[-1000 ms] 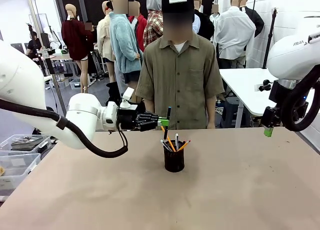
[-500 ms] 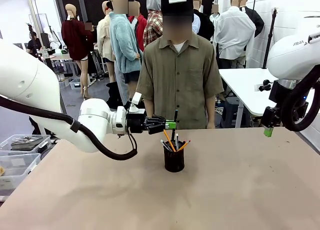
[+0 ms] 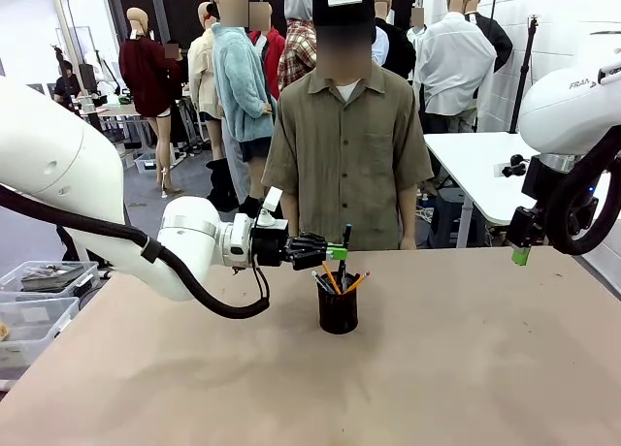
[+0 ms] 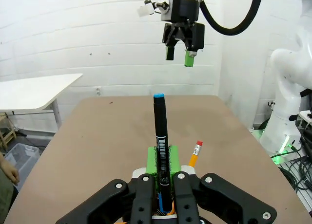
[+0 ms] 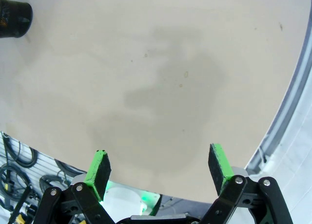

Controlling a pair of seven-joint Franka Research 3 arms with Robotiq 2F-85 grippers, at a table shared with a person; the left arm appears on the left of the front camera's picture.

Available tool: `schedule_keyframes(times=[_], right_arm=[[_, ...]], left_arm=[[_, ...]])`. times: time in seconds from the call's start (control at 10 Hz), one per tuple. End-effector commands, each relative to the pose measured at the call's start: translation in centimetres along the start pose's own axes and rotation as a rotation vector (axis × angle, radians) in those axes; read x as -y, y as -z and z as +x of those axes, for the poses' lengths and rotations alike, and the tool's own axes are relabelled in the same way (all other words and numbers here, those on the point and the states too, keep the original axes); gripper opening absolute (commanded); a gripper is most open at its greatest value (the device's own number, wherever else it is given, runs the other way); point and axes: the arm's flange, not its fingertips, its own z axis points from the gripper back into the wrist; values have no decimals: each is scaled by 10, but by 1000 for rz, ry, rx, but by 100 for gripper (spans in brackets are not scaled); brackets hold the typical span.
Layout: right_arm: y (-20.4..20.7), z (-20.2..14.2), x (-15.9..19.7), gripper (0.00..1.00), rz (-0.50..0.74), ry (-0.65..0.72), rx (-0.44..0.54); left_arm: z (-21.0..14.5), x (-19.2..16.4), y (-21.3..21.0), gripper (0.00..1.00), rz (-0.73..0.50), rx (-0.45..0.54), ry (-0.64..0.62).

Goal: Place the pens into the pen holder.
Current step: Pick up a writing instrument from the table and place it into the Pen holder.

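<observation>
Looking across the table (image 3: 466, 368), we see the left gripper (image 3: 337, 251) reaching in sideways just above the holder (image 3: 338, 310), its fingers pinched tight on a dark pen (image 3: 344, 244) that stands nearly upright with its lower end among the pens (image 3: 335, 276) already in the cup. The holder sits near the table's middle, in front of the person (image 3: 349, 145) at the far side, with orange pencils and other pens fanning out of its top. From the left wrist we see the green pads (image 4: 152, 158) clamping the pen (image 4: 161, 146), its teal-blue tip pointing away, and a pencil's red eraser (image 4: 197, 148) just beside it. The right gripper (image 3: 522, 255) hangs well apart over the right edge; from its own wrist we see its fingers (image 5: 100, 168) spread wide over bare tabletop, holding nothing, the holder (image 5: 13, 18) at the far corner.
</observation>
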Motion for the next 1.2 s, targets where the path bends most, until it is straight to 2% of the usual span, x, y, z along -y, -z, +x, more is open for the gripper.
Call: schedule_keyframes(times=[0.0, 0.6, 0.9, 1.0, 1.1], right_arm=[[-2, 1, -1, 100, -5, 3, -12], [-2, 1, -1, 100, -5, 3, -12], [-2, 1, -1, 100, -5, 3, -12], [-2, 1, -1, 100, -5, 3, -12], [-2, 1, -1, 100, -5, 3, -12]], left_arm=[[-1, 3, -1, 0, -8, -33, -2], [-8, 7, -1, 2, 2, -74, -6], [-8, 8, -1, 62, 6, -94, -10], [-8, 10, -2, 76, 10, -96, 0], [-5, 14, -6, 76, 19, -96, 7]])
